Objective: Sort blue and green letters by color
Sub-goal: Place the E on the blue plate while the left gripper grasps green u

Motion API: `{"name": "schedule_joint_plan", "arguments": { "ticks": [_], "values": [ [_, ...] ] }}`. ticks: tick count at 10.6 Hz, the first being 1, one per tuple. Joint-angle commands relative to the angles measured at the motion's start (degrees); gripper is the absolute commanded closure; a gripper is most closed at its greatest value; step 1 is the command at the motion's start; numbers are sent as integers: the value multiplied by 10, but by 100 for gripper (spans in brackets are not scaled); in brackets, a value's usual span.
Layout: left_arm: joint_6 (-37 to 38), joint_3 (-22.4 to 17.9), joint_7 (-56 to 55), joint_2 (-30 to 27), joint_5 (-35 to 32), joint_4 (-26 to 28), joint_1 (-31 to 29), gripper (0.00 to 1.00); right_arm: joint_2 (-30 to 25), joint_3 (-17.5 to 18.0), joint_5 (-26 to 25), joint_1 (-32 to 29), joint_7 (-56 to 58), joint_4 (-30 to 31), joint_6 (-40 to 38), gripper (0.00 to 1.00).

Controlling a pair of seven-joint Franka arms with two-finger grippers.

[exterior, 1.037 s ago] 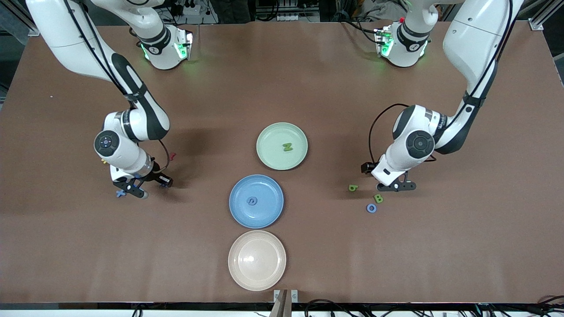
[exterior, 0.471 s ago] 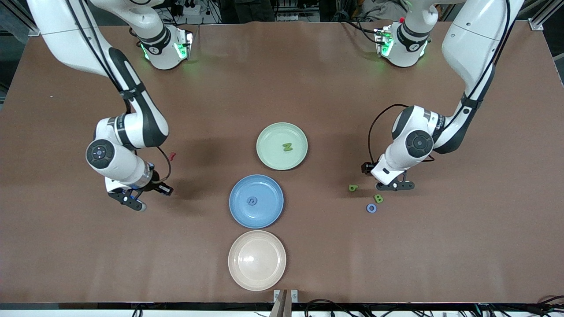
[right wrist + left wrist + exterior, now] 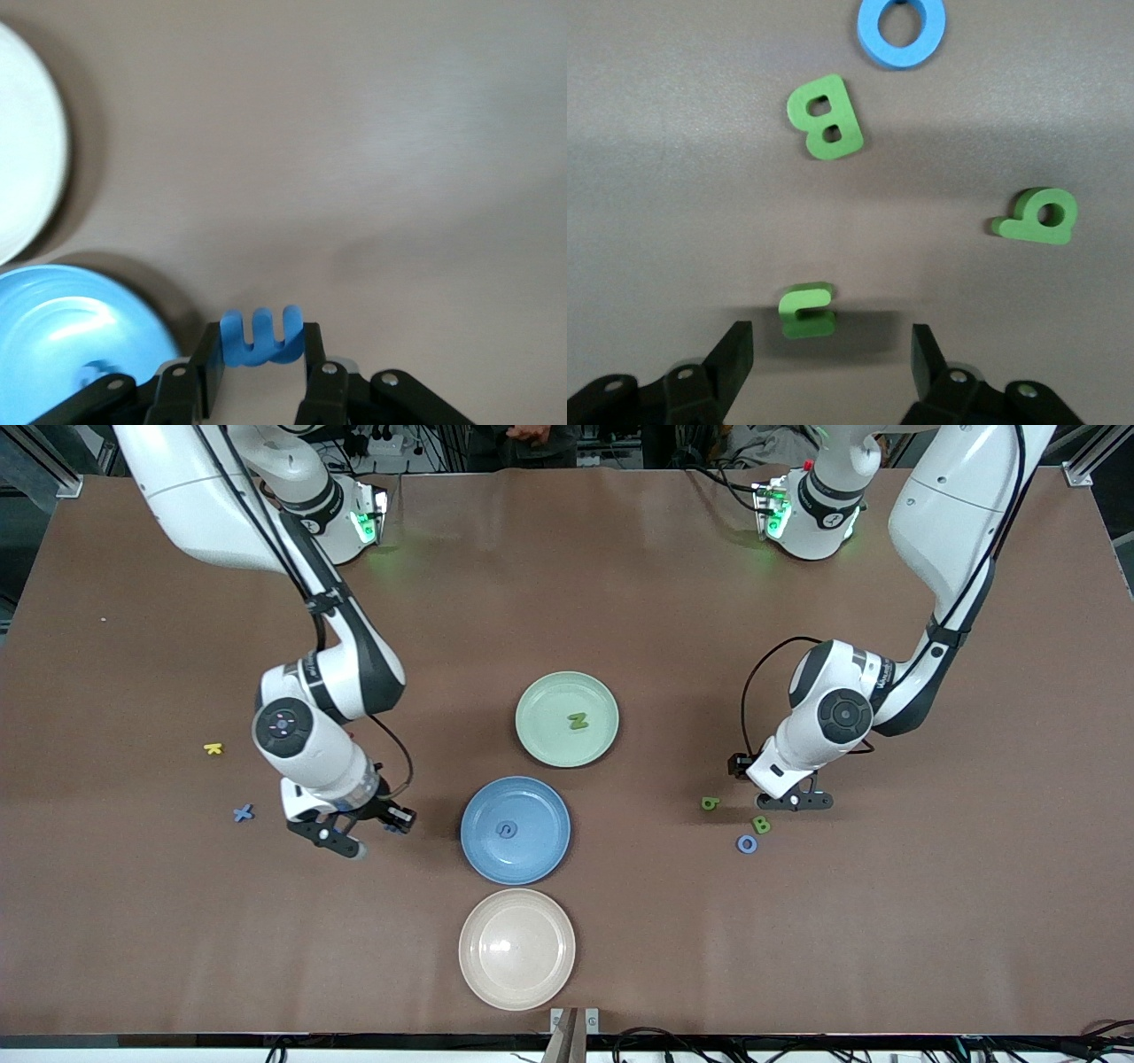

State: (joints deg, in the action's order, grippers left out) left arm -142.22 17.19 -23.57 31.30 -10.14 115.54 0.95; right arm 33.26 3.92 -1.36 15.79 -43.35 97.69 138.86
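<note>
Foam-light blue letter, clamped by its sides in my right gripper, hangs beside the blue plate. Left gripper, fingers apart, straddles a stiff green letter near the table's left-arm end.

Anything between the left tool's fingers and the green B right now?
Yes: in the left wrist view a small green letter lies just ahead of the open left tool, with bare table from it to the green B.

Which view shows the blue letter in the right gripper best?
Right wrist view: the blue letter sits pinched between the right gripper fingers. In the front view the arm hides most of it; the left wrist view shows other letters only.
</note>
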Motion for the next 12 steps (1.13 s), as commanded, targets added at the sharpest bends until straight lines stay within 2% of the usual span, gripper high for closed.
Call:
{"name": "schedule_joint_plan", "arguments": {
  "ticks": [1,3,4,5,6,7,8,9,11,12],
  "values": [
    [-15,2,26,5,-16,1,-15,27,68,-4,-7,46,-44,-89,3,79],
    [-15,2,33,6,-16,1,-14,35,88,-4,-10,84,-74,-109,27,79],
    [-15,2,36,9,-16,0,-15,42,95,-4,-10,100,-86,-110,38,78],
    [-15,2,39,9,-16,0,-15,55,102,-4,-11,116,-121,-120,44,61],
    [-15,2,39,9,-16,0,-15,71,109,-4,-13,130,-155,-130,44,36],
    [-15,2,39,9,-16,0,-14,83,108,-4,-15,135,-175,-131,42,0],
    [-15,2,39,9,-16,0,-14,87,104,-4,-15,132,-175,-131,34,0],
    [-15,2,40,9,-16,0,-13,96,103,-4,-16,127,-174,-129,34,0],
    [-14,3,37,5,-57,1,-13,100,90,-5,-16,103,-163,-120,21,0],
    [-13,4,33,2,-58,0,-13,100,82,-5,-16,88,-140,-113,11,0]
  ]
}}
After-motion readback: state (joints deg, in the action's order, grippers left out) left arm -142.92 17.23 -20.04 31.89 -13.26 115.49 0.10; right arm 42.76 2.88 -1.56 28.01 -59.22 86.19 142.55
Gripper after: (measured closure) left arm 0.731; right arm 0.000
